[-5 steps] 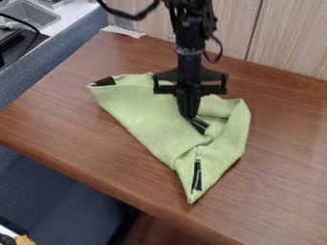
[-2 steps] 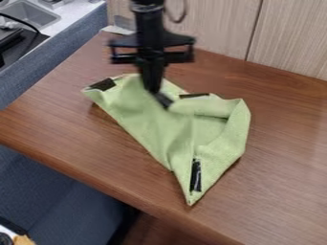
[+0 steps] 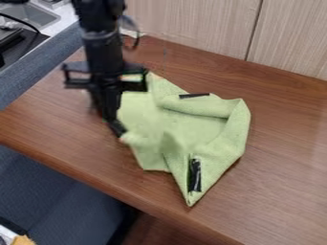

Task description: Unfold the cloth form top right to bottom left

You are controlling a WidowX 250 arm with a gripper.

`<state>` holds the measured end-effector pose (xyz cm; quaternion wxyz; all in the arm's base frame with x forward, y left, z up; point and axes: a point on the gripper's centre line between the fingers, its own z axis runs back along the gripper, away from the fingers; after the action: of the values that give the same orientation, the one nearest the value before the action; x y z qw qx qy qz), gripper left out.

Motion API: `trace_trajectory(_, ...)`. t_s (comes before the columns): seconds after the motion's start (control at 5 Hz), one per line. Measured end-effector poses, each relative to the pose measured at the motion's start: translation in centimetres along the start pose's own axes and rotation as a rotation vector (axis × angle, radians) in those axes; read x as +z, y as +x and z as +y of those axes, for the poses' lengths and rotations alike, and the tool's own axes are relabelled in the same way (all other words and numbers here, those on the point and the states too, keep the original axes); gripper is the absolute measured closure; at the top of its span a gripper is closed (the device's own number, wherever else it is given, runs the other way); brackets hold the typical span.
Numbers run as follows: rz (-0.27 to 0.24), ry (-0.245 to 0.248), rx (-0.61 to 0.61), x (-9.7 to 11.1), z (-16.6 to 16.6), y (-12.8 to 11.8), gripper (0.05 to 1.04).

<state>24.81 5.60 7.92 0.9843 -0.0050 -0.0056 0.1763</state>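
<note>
Cloth: a light green, soft woven cloth (image 3: 191,127) lies rumpled and partly folded on the table, around the middle of the view, with its lower end drawn to a point towards the front edge.
Cloth, right side: a broad fold runs down from the upper right corner towards the lower tip, and a rounded roll of fabric crosses the upper part.
Cloth, left side: the fabric spreads out beneath the gripper, with a blunt flap at the lower left beside the pointed tip.
Upper strip: a short, narrow black strip (image 3: 194,95) lies on the cloth near its upper edge.
Lower strip: a longer black strip with pale, shiny lines (image 3: 195,175) runs lengthwise just above the pointed tip.
Gripper: the black two-finger gripper (image 3: 116,127) hangs over the cloth's left edge, its tips low, below the black metal arm (image 3: 102,48).
Jaws: close together, pinching the left part of the cloth.
Table: a reddish-brown wood-grain tabletop (image 3: 281,143) carries the cloth.
Behind: pale wood-grain panels (image 3: 191,24) stand along the table's far edge.
Upper left: a grey metal sink (image 3: 32,14) sits beyond a blue-grey fabric-like partition (image 3: 57,48).
</note>
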Motion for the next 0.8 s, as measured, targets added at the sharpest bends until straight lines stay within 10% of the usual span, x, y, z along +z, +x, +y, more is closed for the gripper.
trace_trajectory(0.6, 0.101, 0.125, -0.075, -3.8, 2.5, -4.1, 1.007)
trace_trajectory(0.8, 0.114, 0.162, -0.077, -3.8, 3.3, -4.2, 0.849)
